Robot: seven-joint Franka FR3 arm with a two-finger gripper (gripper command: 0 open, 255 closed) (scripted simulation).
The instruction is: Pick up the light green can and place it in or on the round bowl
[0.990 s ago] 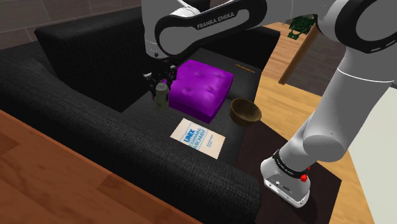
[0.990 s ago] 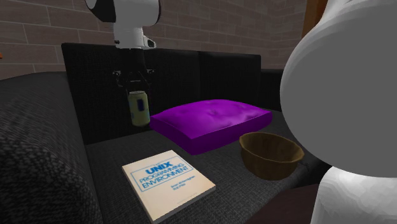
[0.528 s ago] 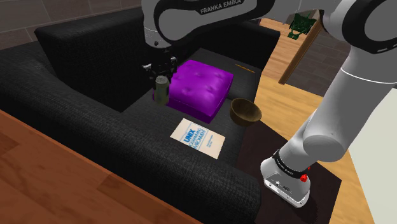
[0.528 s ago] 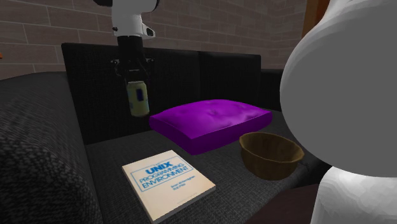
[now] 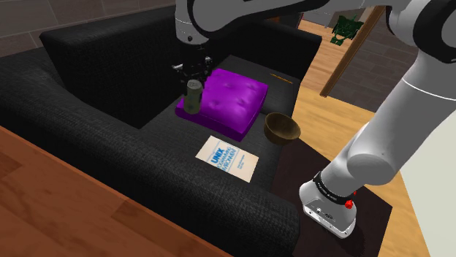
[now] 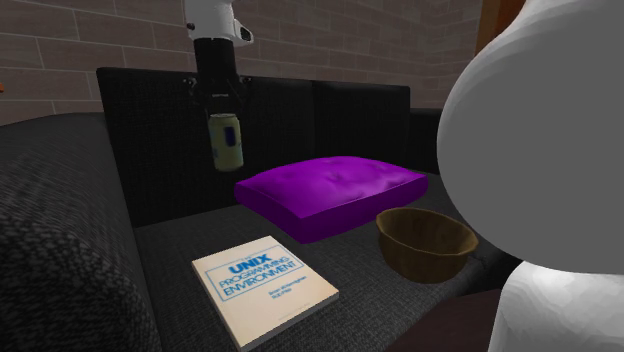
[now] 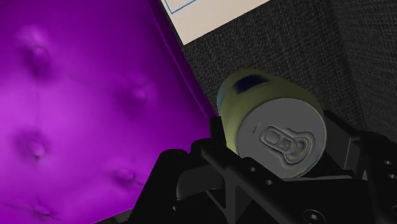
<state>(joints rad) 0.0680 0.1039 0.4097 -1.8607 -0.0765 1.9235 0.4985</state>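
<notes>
The light green can (image 6: pixel 226 142) is clamped between the two fingers of the gripper (image 6: pixel 221 108) near its top end, so most of its body hangs free below them. It is held upright and clear of the sofa (image 6: pixel 170 245), with nothing touching its base. This height is judged to be chosen so that the can may be passed over the purple cushion (image 6: pixel 335 190) rather than steered around it. In the wrist view the pull-tab lid is seen facing the camera with a black finger pressed to the wall on either side, which points to a grip taken across the can's width.

In the shoulder view the can is placed over the cushion's left corner, close in front of the sofa's back. The round bowl (image 6: pixel 420 262) is set on the seat just beside the cushion, on the side away from the can and well apart from it. It is open side up with nothing seen in it, so it is ready to receive. A book (image 6: pixel 262 285) is laid flat on the seat, apart from the bowl and outside the likely path.

The pick-up is judged done; the carry across the cushion and the lowering into the bowl are not yet done. With so much of the can below the grip, swing or slip is to be watched for.
</notes>
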